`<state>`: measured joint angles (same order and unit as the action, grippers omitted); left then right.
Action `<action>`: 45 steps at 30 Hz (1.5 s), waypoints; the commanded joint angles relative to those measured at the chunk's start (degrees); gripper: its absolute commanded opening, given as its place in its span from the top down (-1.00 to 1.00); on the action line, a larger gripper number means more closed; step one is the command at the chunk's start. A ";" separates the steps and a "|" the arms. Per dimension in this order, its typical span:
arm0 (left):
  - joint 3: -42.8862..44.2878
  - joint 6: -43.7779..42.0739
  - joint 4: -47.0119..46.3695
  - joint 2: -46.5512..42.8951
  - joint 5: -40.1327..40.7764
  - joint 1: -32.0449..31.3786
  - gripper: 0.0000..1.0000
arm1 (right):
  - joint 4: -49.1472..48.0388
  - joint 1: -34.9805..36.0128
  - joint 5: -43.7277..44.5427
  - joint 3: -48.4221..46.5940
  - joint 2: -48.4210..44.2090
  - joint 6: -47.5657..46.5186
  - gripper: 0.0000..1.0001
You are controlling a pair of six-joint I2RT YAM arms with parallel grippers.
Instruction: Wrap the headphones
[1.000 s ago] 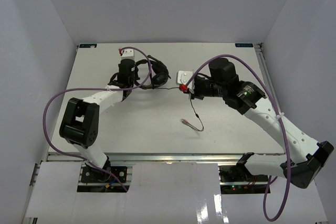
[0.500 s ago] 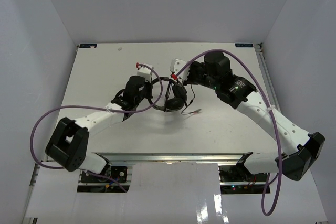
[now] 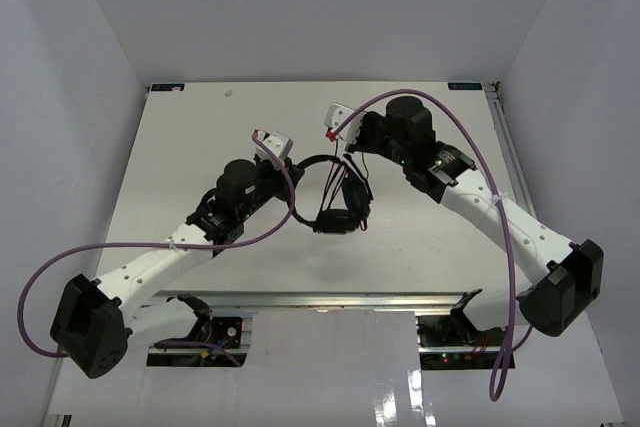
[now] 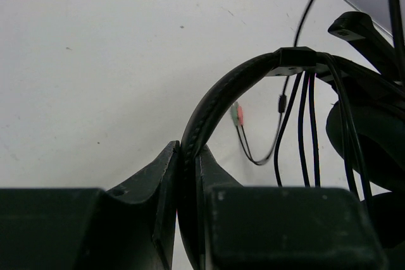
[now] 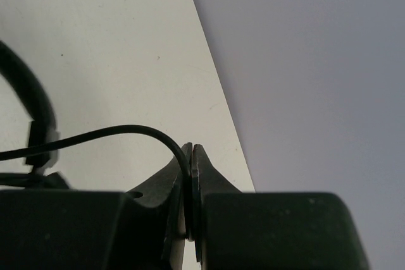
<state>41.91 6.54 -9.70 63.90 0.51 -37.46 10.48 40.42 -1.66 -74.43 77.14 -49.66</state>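
Tabletop (image 3: pixel 180 147): headphones (image 3: pixel 337 219) now nearer its middle.

The left claw (image 3: pixel 290 161) has swung toward the right claw (image 3: pixel 346 143), bringing the headphones (image 3: pixel 338 215) to hang between both claws. The right claw has pulled back, and the cable (image 5: pixel 126 128) formerly trailing from it now loops over the headband (image 4: pixel 215 102).

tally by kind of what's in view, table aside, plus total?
Headphones: 1
Grippers: 2, left gripper and right gripper
Purple arm cables: 2
Jack plugs: 2, one green, one pink
Total: 7
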 commanded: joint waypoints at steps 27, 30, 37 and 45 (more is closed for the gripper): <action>15.31 5.12 1.70 -9.77 -9.68 -1.12 1.00 | -8.97 -15.78 -40.48 4.46 10.01 29.23 0.83; 20.32 6.33 1.70 -7.41 -10.63 -1.21 1.00 | -17.28 -16.78 -54.61 6.76 12.52 40.60 0.82; 35.47 8.13 1.79 0.20 -11.46 -2.58 1.00 | -69.74 -15.44 -66.48 10.60 23.03 88.76 0.79; 45.72 5.63 2.71 3.71 -4.13 -3.06 1.00 | -79.22 -10.32 -66.19 13.59 26.36 92.14 0.70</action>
<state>81.44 12.41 -4.02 68.05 -8.89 -40.25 -56.11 27.70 -65.36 -63.35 104.65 36.03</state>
